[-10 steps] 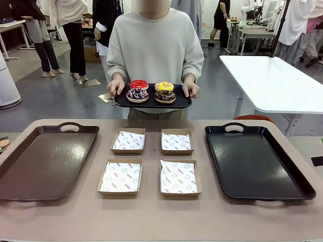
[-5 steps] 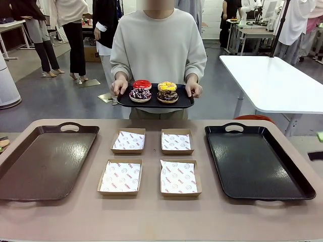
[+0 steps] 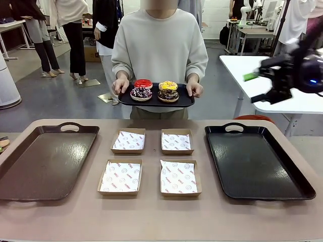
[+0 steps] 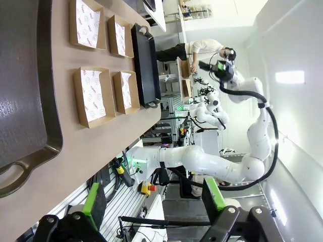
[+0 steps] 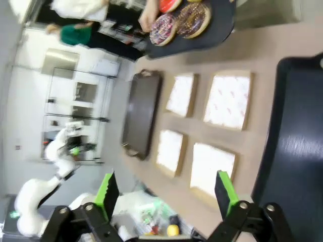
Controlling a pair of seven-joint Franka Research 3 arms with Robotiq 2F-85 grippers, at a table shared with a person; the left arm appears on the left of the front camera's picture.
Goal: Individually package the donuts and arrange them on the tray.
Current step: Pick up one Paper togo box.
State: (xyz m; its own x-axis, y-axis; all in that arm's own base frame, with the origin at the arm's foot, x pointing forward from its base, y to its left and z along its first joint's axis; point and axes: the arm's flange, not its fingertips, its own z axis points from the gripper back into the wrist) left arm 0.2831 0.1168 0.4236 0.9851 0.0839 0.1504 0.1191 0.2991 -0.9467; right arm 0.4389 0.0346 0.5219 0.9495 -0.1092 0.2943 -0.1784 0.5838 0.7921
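A person at the far side holds a small black tray [image 3: 185,101] with both hands. On it lie the donuts: red [image 3: 143,83], yellow [image 3: 168,85], sprinkled [image 3: 141,93] and chocolate [image 3: 168,95]. My right gripper [image 3: 257,86] hangs open in the air at the upper right, above the far end of the large black tray [image 3: 257,161]. Its wrist view looks down between the open fingers [image 5: 166,190] at the paper-lined boxes, with the donuts only at the top edge. My left gripper [image 4: 154,199] is open and holds nothing, off the table's left end.
Several paper-lined cardboard boxes [image 3: 128,140] [image 3: 180,177] sit in the table's middle. A large brown tray [image 3: 45,161] lies at the left. A white table [image 3: 272,80] stands behind my right arm. Other people stand farther back.
My right arm has risen into the front view at the upper right, gripper open. The person has shifted slightly sideways with the donut tray.
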